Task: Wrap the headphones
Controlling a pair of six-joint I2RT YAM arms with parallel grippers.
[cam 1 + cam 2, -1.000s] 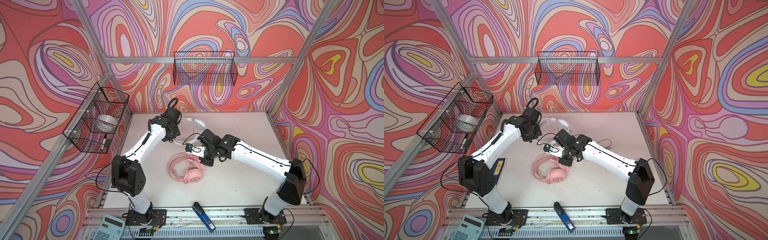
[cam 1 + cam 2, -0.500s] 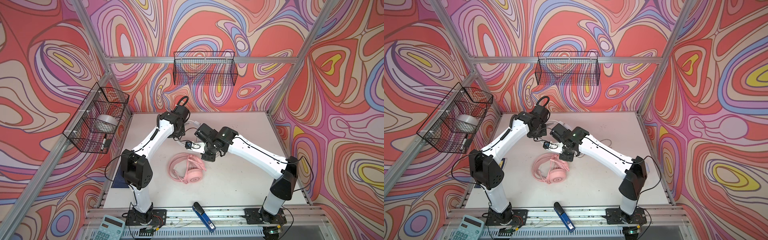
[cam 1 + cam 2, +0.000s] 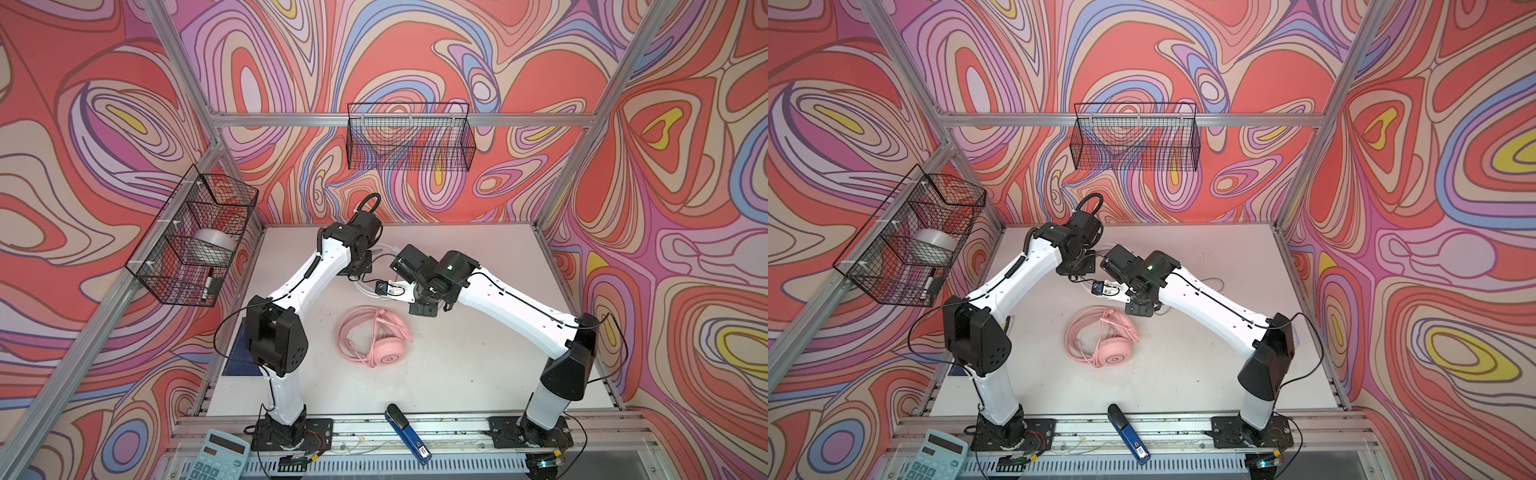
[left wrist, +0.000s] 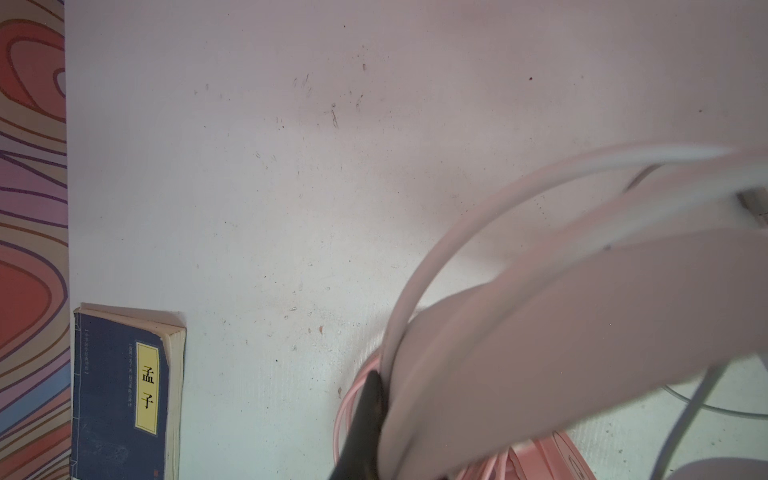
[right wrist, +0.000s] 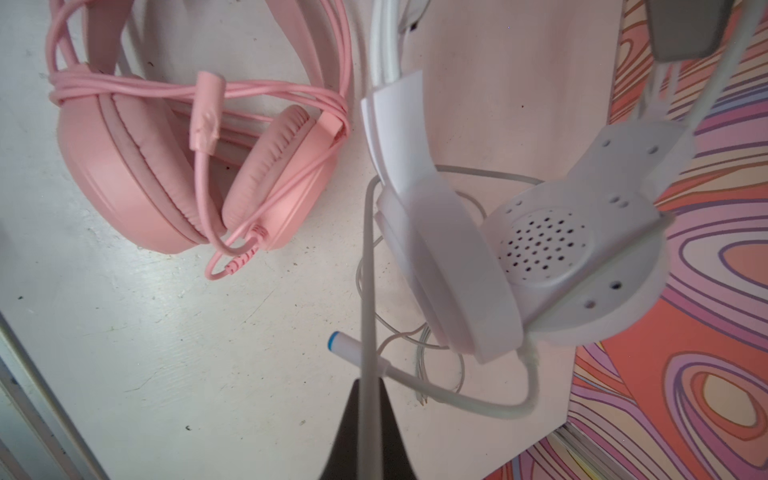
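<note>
Pink plastic all over, the round-cupped pink headset (image 3: 376, 338) lies flat at the centre of the white table (image 3: 478, 365). Its padded earcups are folded together at the 4 o'clock end and its double headband arches toward 10 o'clock, so the long axis runs 10 to 4. Its pink cable is looped across it. At its 12 o'clock the smooth white headset (image 5: 469, 257) is held up between the two arms, with one perforated earcup face turned to the right wrist camera. The left gripper (image 4: 374, 419) has its fingers pressed onto the white headband. The right gripper (image 5: 365, 436) pinches the thin grey cable (image 5: 365, 270), which runs straight out from its fingers. Bare, scuffed tabletop lies open from 3 to 6 o'clock. A dark blue paperback book (image 4: 124, 395) sits at the 9 o'clock edge.
</note>
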